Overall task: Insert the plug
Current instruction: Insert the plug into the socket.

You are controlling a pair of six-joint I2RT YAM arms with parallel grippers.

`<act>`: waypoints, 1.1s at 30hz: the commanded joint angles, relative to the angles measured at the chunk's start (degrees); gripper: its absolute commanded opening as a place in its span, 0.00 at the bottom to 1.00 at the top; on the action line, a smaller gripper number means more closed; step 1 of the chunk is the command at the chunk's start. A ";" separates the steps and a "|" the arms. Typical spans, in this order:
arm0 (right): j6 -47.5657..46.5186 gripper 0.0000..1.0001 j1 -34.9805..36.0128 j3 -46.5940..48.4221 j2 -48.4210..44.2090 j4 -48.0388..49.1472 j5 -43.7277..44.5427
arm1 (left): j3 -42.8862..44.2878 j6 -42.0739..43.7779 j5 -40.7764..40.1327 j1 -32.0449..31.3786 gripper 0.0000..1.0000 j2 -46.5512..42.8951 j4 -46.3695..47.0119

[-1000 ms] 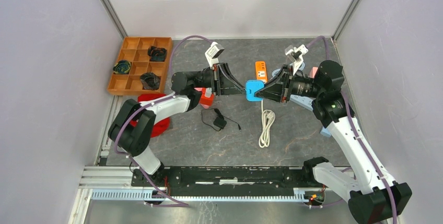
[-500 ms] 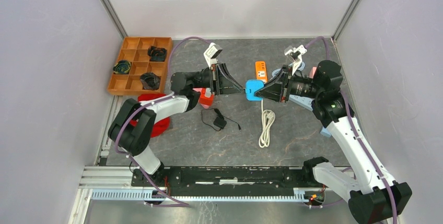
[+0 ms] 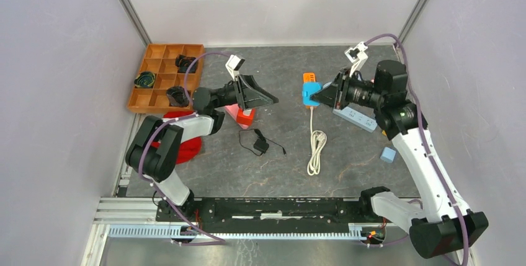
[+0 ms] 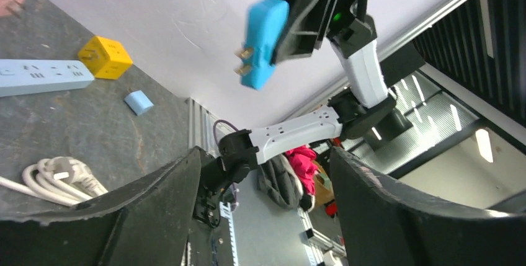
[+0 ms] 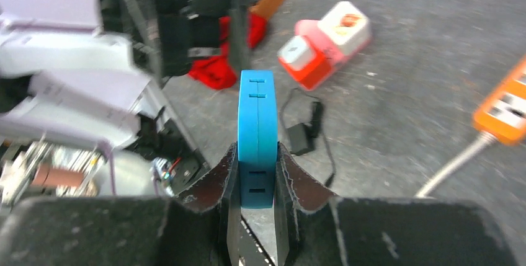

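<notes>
The plug point(image 3: 308, 95) is a flat blue block, and my right gripper point(image 3: 316, 97) is shut on it above the table, just in front of the orange power strip point(image 3: 309, 79). In the right wrist view the plug point(image 5: 256, 117) stands edge-on between the two fingers of the right gripper point(image 5: 256, 152). The left wrist view shows the plug point(image 4: 260, 43) from afar, its brass prongs pointing left. My left gripper point(image 3: 263, 92) hovers open and empty left of the plug, well apart from it; its fingers point(image 4: 155, 204) stand wide.
A light blue power strip point(image 3: 355, 116) lies under the right arm. A coiled white cable point(image 3: 317, 148), a black charger point(image 3: 259, 143) and a red-and-pink adapter point(image 3: 243, 115) lie mid-table. A wooden tray point(image 3: 164, 77) sits back left, with a red object point(image 3: 183, 145) nearby. A small blue block point(image 3: 388, 154) lies right.
My left gripper has opened, let go of the plug and drawn back to the left. The right gripper has pulled the plug right and toward the back, near the orange strip.
</notes>
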 commanded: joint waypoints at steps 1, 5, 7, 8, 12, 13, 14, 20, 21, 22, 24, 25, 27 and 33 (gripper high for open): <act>-1.83 0.00 -2.81 8.00 4.43 -15.72 17.24 | -0.42 7.32 -0.71 1.64 0.84 -3.78 -0.40; -0.39 0.00 -5.83 15.05 11.52 -30.41 35.26 | 3.36 41.68 -8.70 1.86 0.94 -15.92 -51.66; 0.73 0.00 -7.34 18.43 15.25 -35.88 41.31 | 8.31 59.28 -22.71 0.82 0.99 -21.11 -76.48; 1.56 0.00 -8.33 19.77 17.31 -38.06 44.03 | 9.55 64.43 -27.84 0.73 1.00 -23.68 -81.72; 3.32 0.00 -12.25 21.29 23.94 -41.78 50.11 | 8.06 68.16 -42.07 0.65 1.00 -30.62 -91.29; 3.49 0.00 -13.02 21.34 25.37 -42.12 50.79 | 6.99 68.53 -43.13 0.63 1.00 -32.05 -91.68; 3.68 0.00 -13.16 21.31 27.02 -42.33 51.03 | 5.86 69.16 -44.68 0.61 1.00 -33.09 -92.36; 4.98 0.00 -17.30 21.09 33.64 -40.59 51.43 | 0.85 71.58 -50.36 0.57 1.00 -36.30 -94.41; 5.20 0.00 -17.57 21.40 34.50 -40.43 51.74 | 1.15 72.00 -49.96 0.64 1.00 -36.48 -94.58; 5.64 0.00 -17.71 22.09 35.39 -40.61 52.76 | 1.23 72.19 -50.12 0.65 1.00 -36.64 -94.32; 5.90 0.00 -17.89 23.11 37.00 -40.52 54.83 | 1.53 72.26 -50.60 0.61 1.00 -36.70 -94.28; 5.77 0.00 -18.11 23.43 37.58 -40.51 54.47 | 1.59 72.16 -50.46 0.59 1.00 -36.81 -94.43; 5.79 0.00 -18.42 23.35 38.77 -40.24 54.10 | 1.24 72.04 -50.19 0.61 1.00 -37.07 -94.39; 5.55 0.00 -19.33 20.10 39.93 -36.87 52.37 | 0.92 72.32 -50.34 0.61 1.00 -38.03 -94.08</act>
